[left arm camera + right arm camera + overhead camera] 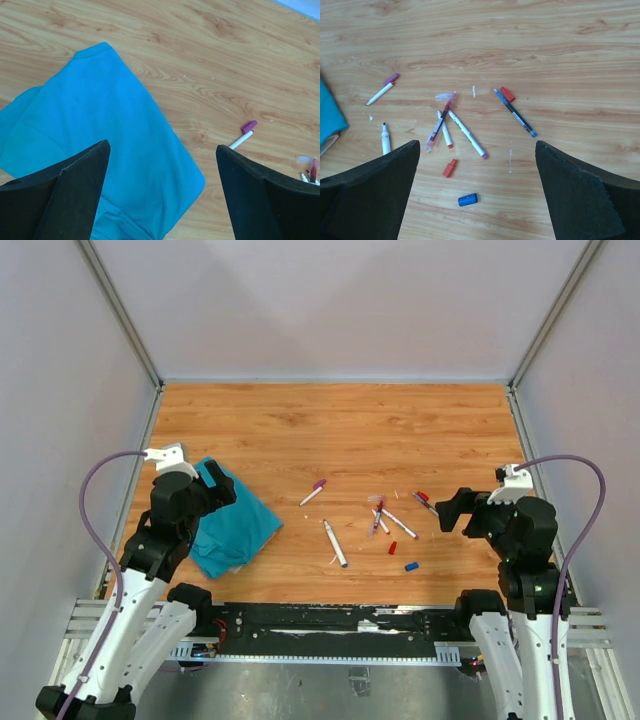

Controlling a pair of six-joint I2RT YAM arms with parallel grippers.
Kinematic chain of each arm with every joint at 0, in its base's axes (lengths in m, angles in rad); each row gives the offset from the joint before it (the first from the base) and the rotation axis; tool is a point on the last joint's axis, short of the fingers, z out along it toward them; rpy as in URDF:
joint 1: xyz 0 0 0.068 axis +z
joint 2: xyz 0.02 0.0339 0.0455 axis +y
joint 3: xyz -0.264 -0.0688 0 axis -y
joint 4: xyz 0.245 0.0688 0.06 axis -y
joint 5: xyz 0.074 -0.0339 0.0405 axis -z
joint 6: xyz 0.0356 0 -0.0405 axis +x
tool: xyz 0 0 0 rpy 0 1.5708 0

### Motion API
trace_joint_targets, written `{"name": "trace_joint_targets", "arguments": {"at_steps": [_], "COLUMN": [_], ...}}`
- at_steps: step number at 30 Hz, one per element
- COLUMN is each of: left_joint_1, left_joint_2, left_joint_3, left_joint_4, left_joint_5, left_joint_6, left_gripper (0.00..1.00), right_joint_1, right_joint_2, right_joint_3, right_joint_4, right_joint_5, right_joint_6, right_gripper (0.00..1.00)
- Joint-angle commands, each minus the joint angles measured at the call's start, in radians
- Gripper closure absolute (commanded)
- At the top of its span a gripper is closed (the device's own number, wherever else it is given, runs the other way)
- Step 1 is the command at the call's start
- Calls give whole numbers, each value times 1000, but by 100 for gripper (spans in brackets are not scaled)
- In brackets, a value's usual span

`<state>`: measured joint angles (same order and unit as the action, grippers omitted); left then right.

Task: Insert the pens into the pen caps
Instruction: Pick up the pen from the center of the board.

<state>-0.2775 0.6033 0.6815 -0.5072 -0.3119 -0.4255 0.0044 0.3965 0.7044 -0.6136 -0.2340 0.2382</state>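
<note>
Several pens lie scattered on the wooden table (330,430). A crossed cluster of pens (451,127) lies ahead of my right gripper (476,145), which is open and empty above the table. A blue cap (468,200) and a red cap (449,168) lie loose between its fingers. Farther off, a dark pen (515,112) rests beside another red cap (507,94). A white pen (240,141) has a purple cap (248,126) at its end. My left gripper (162,145) hangs open over the teal cloth (100,125), holding nothing.
The teal cloth (232,520) lies crumpled at the left, near the table's front edge. A grey-white pen (335,543) lies alone between cloth and cluster. White walls with metal posts enclose the table on three sides.
</note>
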Motion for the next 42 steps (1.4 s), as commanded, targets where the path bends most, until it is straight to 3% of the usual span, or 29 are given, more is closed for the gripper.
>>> {"name": "trace_joint_targets", "arguments": {"at_steps": [1, 10, 21, 27, 30, 34, 39, 42], "left_joint_1": [18, 26, 28, 29, 29, 29, 29, 30], "left_joint_2": [15, 54, 127, 157, 201, 255, 258, 246], "left_joint_3": [48, 87, 149, 119, 118, 122, 118, 113], "left_joint_4": [36, 35, 10, 49, 52, 53, 60, 70], "left_joint_5": [40, 29, 63, 173, 193, 239, 243, 245], "left_joint_6": [24, 31, 104, 129, 136, 148, 149, 152], "left_gripper": [7, 1, 0, 0, 0, 1, 0, 0], "right_joint_1": [-42, -61, -66, -66, -56, 51, 361, 509], "right_joint_2": [2, 23, 145, 265, 306, 378, 439, 522], "right_joint_3": [42, 60, 55, 42, 41, 79, 90, 92], "right_joint_4": [-9, -20, -44, -12, -25, -68, -24, 36], "right_joint_5": [-147, -155, -102, -279, -249, -143, 94, 142], "right_joint_6": [-6, 33, 125, 61, 50, 38, 94, 132], "right_gripper": [2, 1, 2, 1, 1, 2, 3, 2]}}
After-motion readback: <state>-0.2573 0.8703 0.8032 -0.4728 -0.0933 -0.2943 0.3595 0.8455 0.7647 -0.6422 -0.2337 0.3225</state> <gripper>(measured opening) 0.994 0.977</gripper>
